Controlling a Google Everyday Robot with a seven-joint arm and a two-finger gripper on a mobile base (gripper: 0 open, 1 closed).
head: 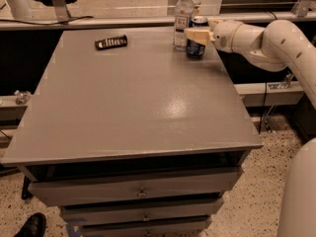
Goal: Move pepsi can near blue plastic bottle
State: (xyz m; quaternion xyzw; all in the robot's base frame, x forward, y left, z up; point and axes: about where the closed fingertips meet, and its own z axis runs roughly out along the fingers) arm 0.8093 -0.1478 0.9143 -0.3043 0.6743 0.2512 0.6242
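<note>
We saw the cream, blocky claw (194, 34) opening around the pepsi can (195, 50), a small dark blue metal cylinder standing near the far right edge of the smooth grey counter (138, 102). Just left of the can stood the slim, clear blue plastic bottle (183, 19) with its white cap and label. A flat black bar-shaped object (111, 42) lay well apart to the left.
</note>
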